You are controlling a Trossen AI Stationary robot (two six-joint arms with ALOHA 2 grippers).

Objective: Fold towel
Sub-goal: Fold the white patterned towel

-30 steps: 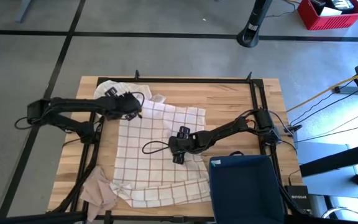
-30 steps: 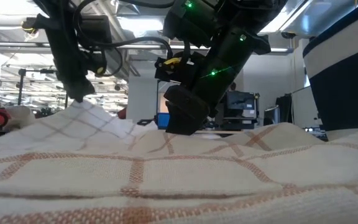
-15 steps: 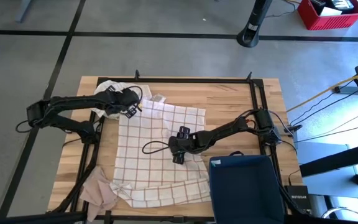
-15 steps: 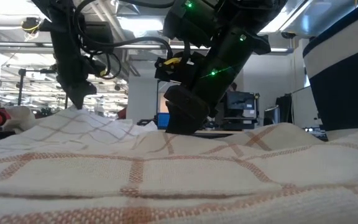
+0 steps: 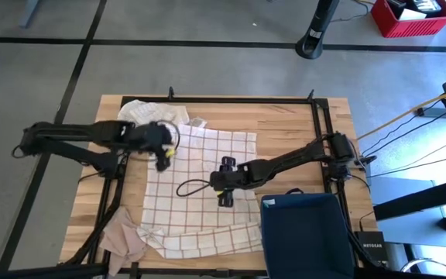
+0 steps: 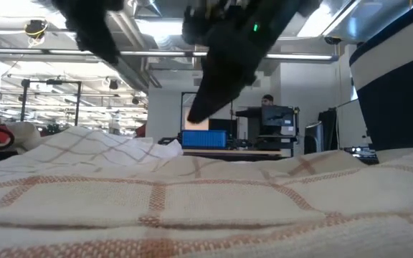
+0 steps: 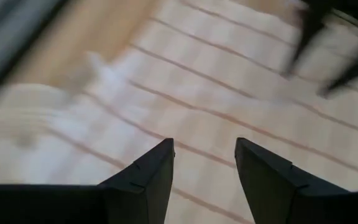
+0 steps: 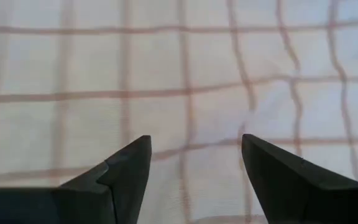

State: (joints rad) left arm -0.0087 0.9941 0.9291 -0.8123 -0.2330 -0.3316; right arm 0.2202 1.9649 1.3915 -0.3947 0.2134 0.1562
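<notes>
The white towel (image 5: 200, 194) with a reddish-brown grid lies spread on the wooden table, a separate white cloth crumpled by its far left corner (image 5: 142, 108). My left gripper (image 5: 163, 157) hangs open above the towel's left part, and the left wrist view shows the cloth (image 7: 229, 93) below its fingers with nothing between them. My right gripper (image 5: 224, 194) is open above the towel's middle. The right wrist view shows flat checked cloth (image 8: 185, 81) under its spread fingers. In the low view both arms are blurred and stand clear above the towel (image 6: 192, 201).
A dark blue bin (image 5: 304, 232) stands at the table's near right corner, close to my right arm. A beige cloth (image 5: 122, 239) lies crumpled at the near left. Black frame rails (image 5: 320, 132) border the table. A person (image 6: 267, 107) stands far behind the table.
My left gripper has opened and let go of the towel's far left part, then risen and swung toward the near edge. The raised peak of cloth has sagged a little but is still raised. My right gripper, which was down on the towel's middle, has lifted clear of it and stayed open.
</notes>
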